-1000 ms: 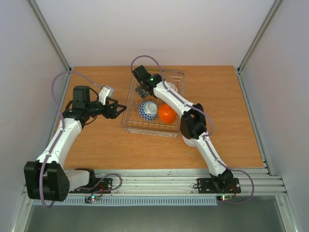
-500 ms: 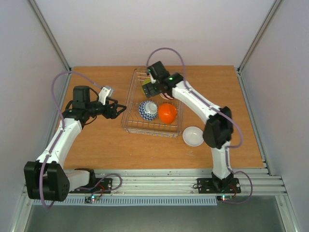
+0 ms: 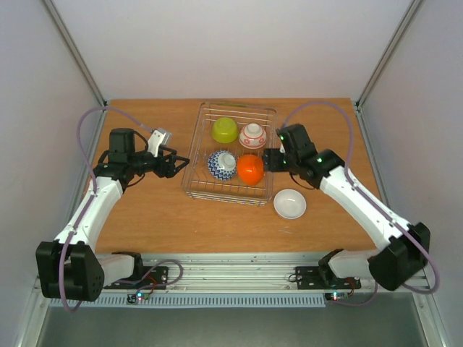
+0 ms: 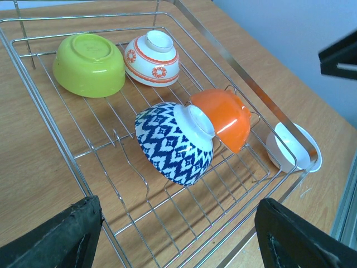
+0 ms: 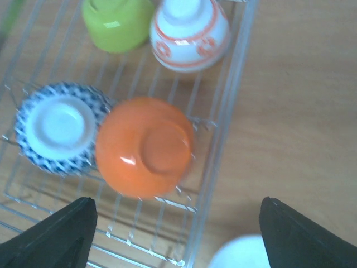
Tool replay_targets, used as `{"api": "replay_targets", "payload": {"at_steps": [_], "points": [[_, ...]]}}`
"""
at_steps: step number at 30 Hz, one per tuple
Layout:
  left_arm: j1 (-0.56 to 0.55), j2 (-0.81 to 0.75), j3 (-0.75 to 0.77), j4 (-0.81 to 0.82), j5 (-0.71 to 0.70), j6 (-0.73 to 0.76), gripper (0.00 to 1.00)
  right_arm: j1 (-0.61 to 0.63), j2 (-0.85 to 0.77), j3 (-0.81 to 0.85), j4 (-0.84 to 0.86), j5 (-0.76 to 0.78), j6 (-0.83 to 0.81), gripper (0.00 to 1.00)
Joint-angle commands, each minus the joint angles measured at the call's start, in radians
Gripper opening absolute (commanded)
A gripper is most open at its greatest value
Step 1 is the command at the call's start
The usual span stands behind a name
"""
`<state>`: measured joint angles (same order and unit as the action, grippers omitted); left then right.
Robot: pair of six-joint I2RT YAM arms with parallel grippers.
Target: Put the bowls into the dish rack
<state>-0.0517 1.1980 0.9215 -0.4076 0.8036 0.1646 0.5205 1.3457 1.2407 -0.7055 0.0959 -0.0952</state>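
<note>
The silvery wire dish rack (image 3: 226, 196) holds an upside-down lime green bowl (image 3: 225, 130) and red-and-white bowl (image 3: 252, 134) at the back. A blue-and-white bowl (image 3: 222, 165) and an orange bowl (image 3: 250, 169) lean at the front. A plain white bowl (image 3: 290, 204) sits upright on the table off the rack's front right corner. My left gripper (image 3: 176, 163) is open and empty at the rack's left side. My right gripper (image 3: 269, 160) is open and empty over the rack's right rim, beside the orange bowl (image 5: 144, 146). The left wrist view shows the blue-and-white bowl (image 4: 173, 142) ahead of the open fingers (image 4: 56, 240).
The wooden table (image 3: 145, 217) is bounded by white walls and metal posts at the sides and back, with an aluminium rail along the near edge. The rack's prongs (image 4: 125, 156) stand between the left gripper and the blue-and-white bowl.
My right arm has swung from the rack's back left to its right rim. The lime green bowl it carried now lies in the rack's back left. The left arm has not moved.
</note>
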Motion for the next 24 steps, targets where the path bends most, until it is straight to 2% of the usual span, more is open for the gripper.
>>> {"api": "replay_targets", "payload": {"at_steps": [1, 12, 24], "points": [[0.001, -0.011, 0.006, 0.028, 0.015, 0.005, 0.76, -0.016, -0.119, -0.139, -0.061, 0.060, 0.145, 0.79], [0.001, -0.011, 0.005, 0.030, 0.029, 0.001, 0.76, -0.047, -0.274, -0.456, -0.100, 0.084, 0.370, 0.65], [0.001, -0.002, 0.005, 0.030, 0.039, -0.006, 0.76, -0.047, -0.335, -0.601, -0.158, 0.145, 0.512, 0.57]]}}
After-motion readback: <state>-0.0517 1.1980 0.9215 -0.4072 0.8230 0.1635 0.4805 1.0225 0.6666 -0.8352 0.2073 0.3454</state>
